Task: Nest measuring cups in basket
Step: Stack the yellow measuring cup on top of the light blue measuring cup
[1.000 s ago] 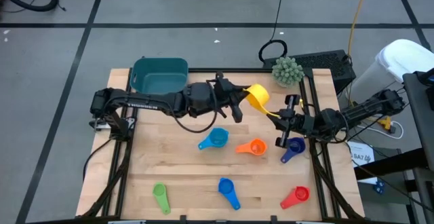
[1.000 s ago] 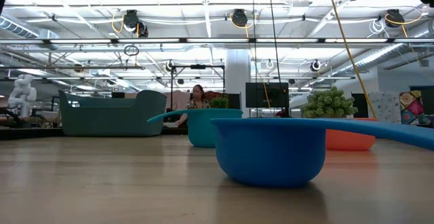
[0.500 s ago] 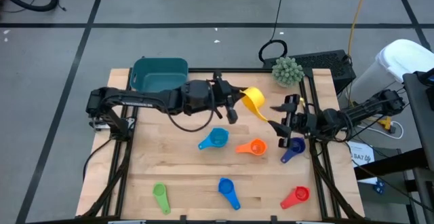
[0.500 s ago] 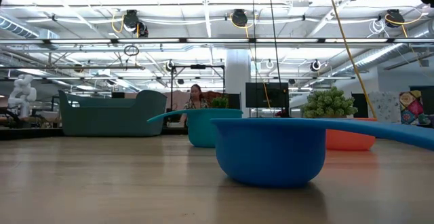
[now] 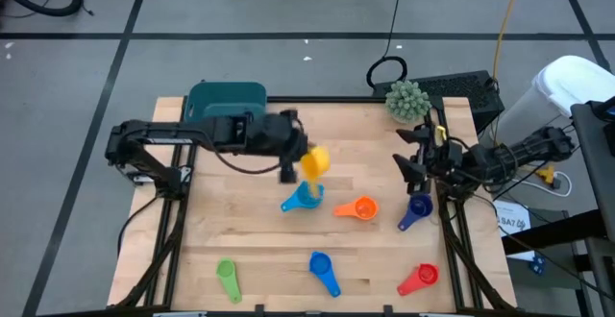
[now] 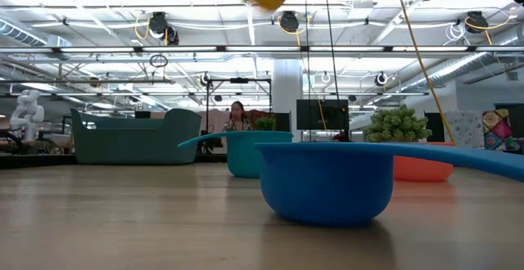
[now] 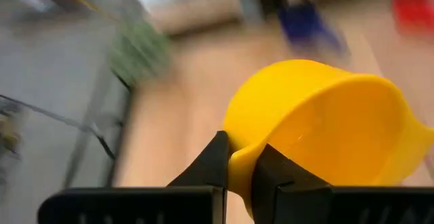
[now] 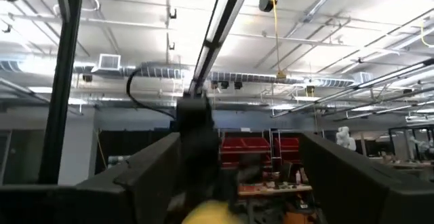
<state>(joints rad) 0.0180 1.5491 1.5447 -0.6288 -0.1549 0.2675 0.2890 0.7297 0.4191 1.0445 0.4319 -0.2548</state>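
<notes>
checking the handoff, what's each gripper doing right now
left gripper: shut on the yellow cup.
right gripper: open, holding nothing.

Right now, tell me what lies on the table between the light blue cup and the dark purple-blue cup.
In the high view, the orange cup lies between the light blue cup and the dark purple-blue cup.

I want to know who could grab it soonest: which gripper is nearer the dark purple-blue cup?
Right. The right gripper hangs open well above the dark purple-blue cup at the table's right edge; the left gripper, holding the yellow cup, is mid-table, far off.
</notes>
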